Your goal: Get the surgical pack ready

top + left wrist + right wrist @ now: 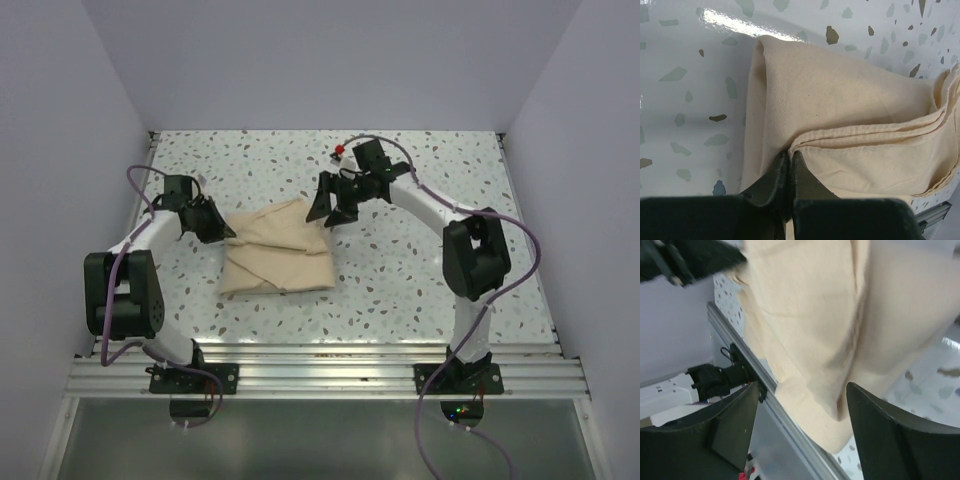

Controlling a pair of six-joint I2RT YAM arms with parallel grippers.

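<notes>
- Two robot arms are working over a speckled table (420, 270), where the tan sheet (285, 255) is lying folded into a thick, rumpled bundle left of centre, well clear of the aluminium rail (320, 365) at the near edge.
- The left gripper (789, 156) is pressing its fingers together. Its tips are resting on the bundle's left side, where a hemmed upper layer is meeting the fold beneath. Whether any fabric is caught between them cannot be told.
- The right gripper (801, 386) is holding its fingers spread wide just beside the bundle's far right corner and is gripping nothing. Whether a fingertip is brushing the cloth cannot be told.
- Several stacked layers are showing on the right of the left wrist view, their edges fanning slightly apart.
- The right wrist view is showing the cloth blurred, filling the space beyond the two dark fingers (735, 425).
</notes>
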